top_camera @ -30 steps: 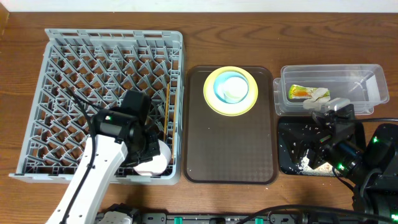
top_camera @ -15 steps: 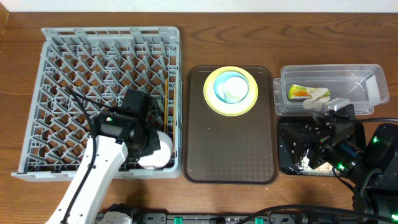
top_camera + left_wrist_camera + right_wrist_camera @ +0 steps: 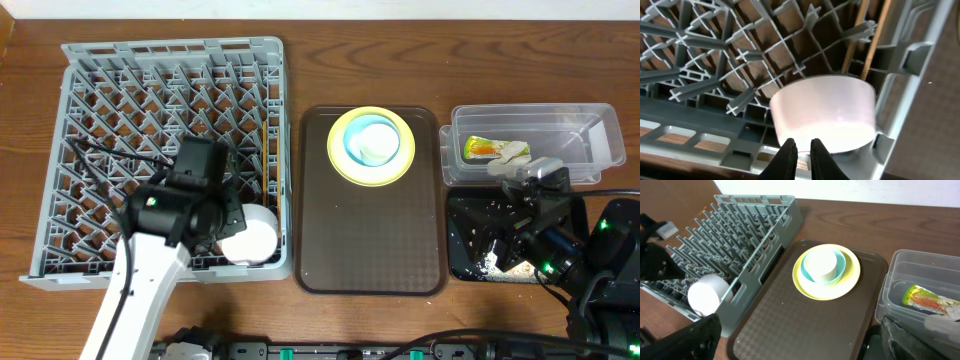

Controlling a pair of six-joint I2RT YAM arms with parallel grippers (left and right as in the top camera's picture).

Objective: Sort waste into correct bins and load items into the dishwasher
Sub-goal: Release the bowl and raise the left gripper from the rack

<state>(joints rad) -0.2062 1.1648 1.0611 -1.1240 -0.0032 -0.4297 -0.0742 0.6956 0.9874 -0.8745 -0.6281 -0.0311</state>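
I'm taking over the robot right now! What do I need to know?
Left end effector: fingers almost together at the rim of the white bowl; I cannot tell if they pinch it.
Right end effector: open, holding nothing, over the black tray.
Done: the white bowl and the chopsticks are in the grey rack. The wrapper and paper scrap are in the clear tub.
Left: the yellow plate, blue bowl and white cup sit stacked on the brown tray and need loading. Crumbs lie in the black tray.
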